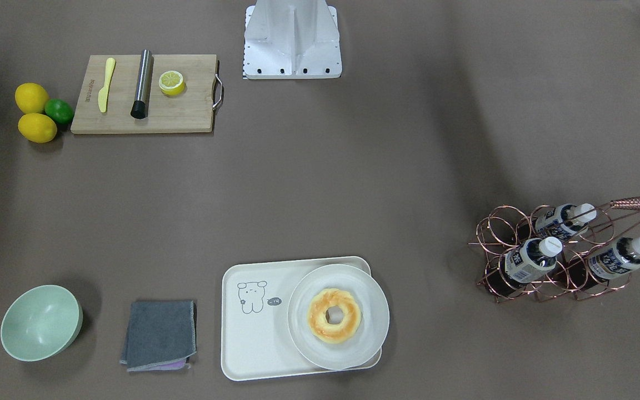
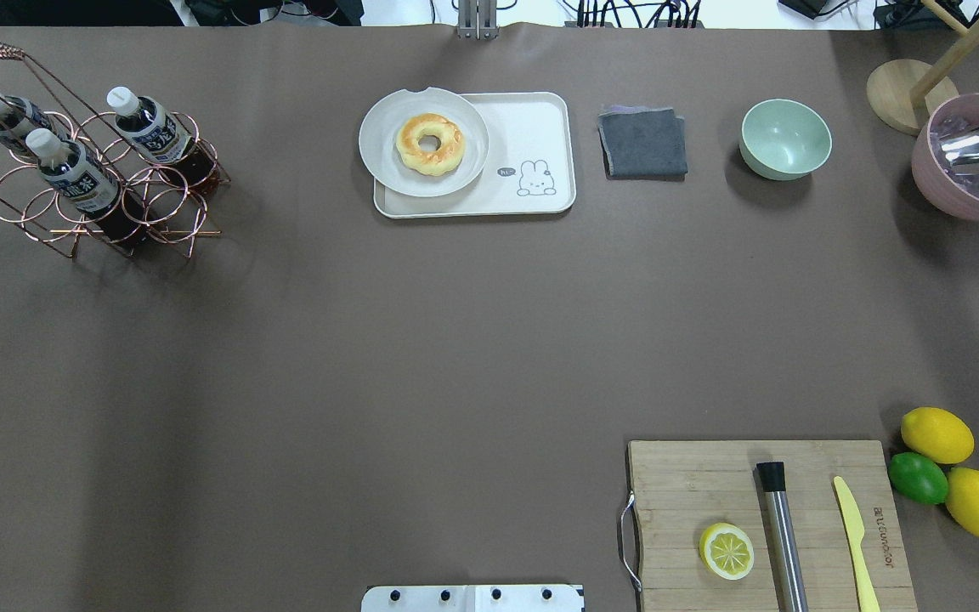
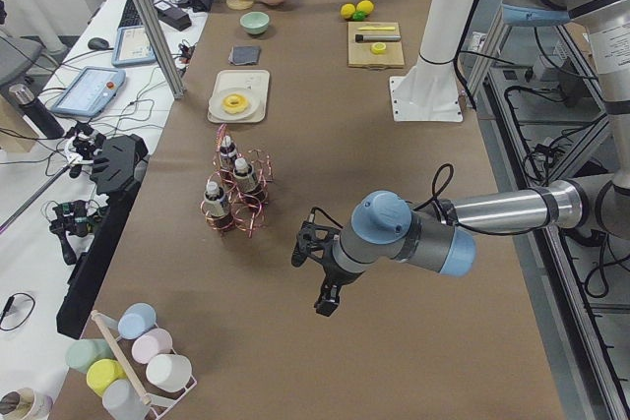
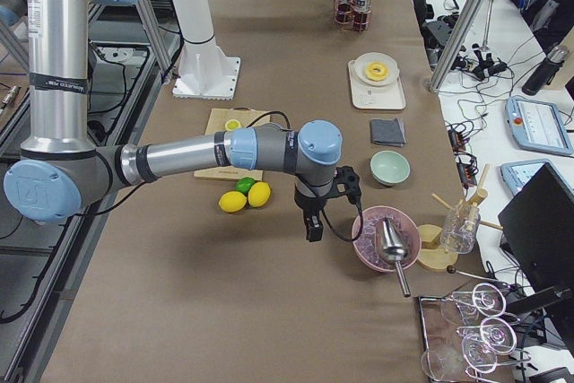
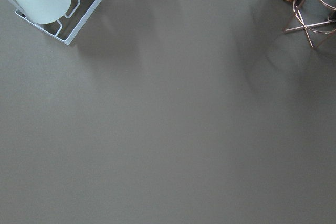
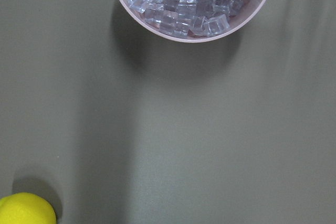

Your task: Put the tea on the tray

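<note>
— Where is the tea found?
— Three tea bottles (image 2: 73,174) are stood in a copper wire rack (image 1: 639,203) on the robot's far left, well apart from the tray (image 2: 553,119).
— What is carried on the tray?
— A plate (image 2: 375,161) with a doughnut (image 2: 429,143).
— And the grippers?
— The left gripper (image 3: 323,304) is held near the rack, the right gripper (image 4: 312,232) beside a bowl of ice (image 4: 368,257). Both are open.

left tool (image 3: 323,300), right tool (image 4: 314,226) both point down; both open
</note>
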